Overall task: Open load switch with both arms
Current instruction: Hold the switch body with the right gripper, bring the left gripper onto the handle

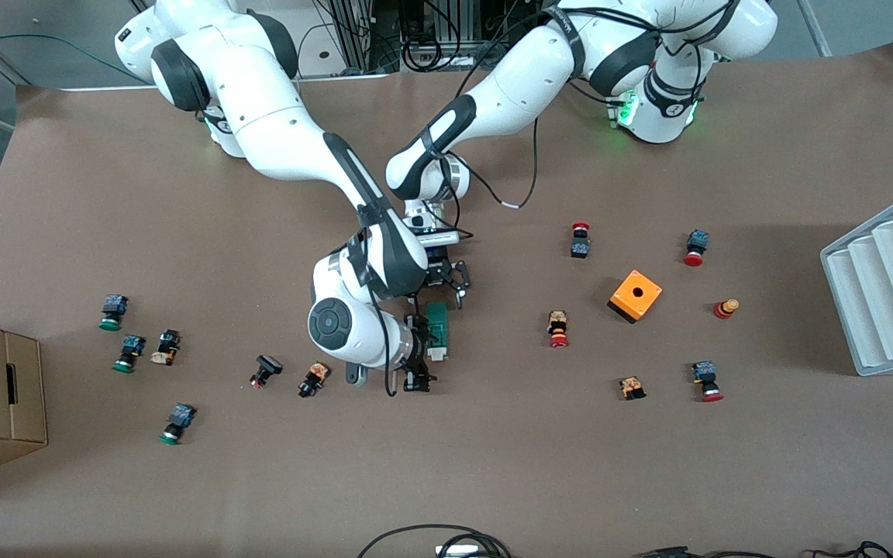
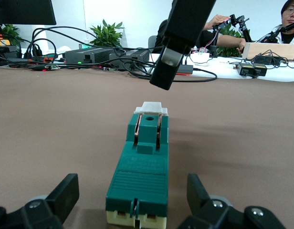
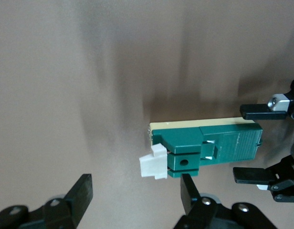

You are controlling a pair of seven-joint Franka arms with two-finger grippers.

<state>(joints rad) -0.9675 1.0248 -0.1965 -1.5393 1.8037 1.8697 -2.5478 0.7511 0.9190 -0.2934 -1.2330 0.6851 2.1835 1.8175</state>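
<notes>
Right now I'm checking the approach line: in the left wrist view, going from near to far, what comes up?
left gripper with open fingers → green load switch → its white tab → right gripper finger hanging above → cluttered desk.

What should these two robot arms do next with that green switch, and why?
Probably the left gripper should close on the load switch. Its jaws stand open on either side of the green body's end, not touching it. The right gripper hovers open over the white tab end, so steadying the body first seems sensible.
</notes>
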